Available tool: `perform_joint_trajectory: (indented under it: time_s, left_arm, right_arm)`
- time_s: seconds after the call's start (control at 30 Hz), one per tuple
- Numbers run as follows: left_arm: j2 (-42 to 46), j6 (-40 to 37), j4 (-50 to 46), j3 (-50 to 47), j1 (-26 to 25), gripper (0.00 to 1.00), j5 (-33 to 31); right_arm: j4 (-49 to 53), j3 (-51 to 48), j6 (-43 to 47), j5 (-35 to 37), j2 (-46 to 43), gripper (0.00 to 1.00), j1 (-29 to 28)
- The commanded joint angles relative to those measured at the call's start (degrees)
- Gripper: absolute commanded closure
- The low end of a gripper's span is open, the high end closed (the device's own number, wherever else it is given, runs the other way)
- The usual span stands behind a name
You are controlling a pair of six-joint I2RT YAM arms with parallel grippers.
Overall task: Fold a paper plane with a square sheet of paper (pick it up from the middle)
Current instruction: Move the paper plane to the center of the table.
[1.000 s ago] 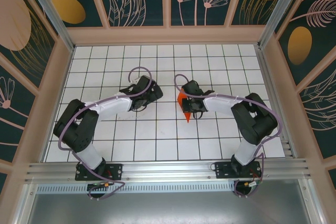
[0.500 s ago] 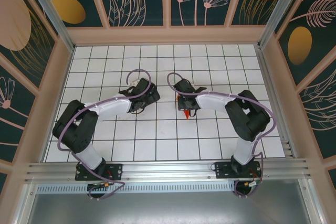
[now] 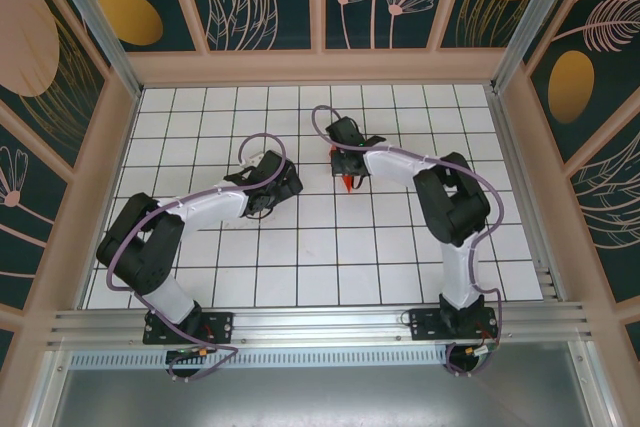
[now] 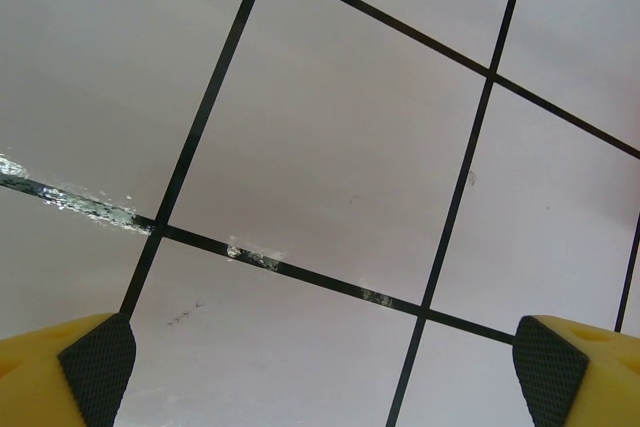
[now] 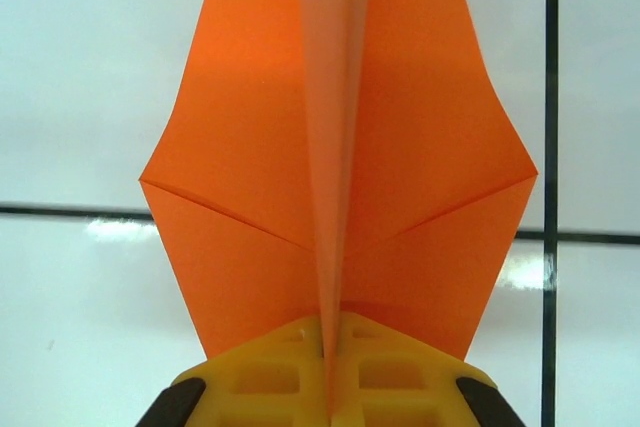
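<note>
Nearing completion, by judgement: paper plane (image 5: 340, 177), one, bright orange, creased into a pointed dart with a centre keel and two wings spread; what is left seems to be only a final tidying of the wings or setting it down. Right gripper (image 5: 328, 387), one, pressed together on the keel, holding the plane over the far middle of the table (image 3: 300, 267); left gripper (image 4: 320, 357), one, spread wide, holding nothing, close above bare tiles.
</note>
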State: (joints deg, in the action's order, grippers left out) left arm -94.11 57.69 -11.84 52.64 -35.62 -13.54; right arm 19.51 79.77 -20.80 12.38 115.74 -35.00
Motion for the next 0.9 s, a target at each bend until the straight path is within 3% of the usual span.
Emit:
perform_joint_trajectory:
  time_s: [0.0,0.67,0.77,0.87]
  left_arm:
    - [0.7,-0.3,-0.7,-0.5,0.4,0.01,0.0]
    - [0.3,-0.5,-0.5,-0.4,0.5,0.01,0.5]
    - [0.3,-1.1,-1.0,1.0,0.6,0.01,-0.3]
    - [0.5,-2.0,-2.2,2.7,0.8,0.01,-2.3]
  right_arm:
    - [0.5,4.2,2.8,-1.4,2.9,0.92,0.6]
    - [2.9,4.7,-2.2,-1.1,7.8,0.82,0.3]
    - [4.8,7.2,-2.8,-0.2,5.6,0.75,0.2]
    - [6.3,9.6,-3.5,-0.1,2.2,0.62,0.3]
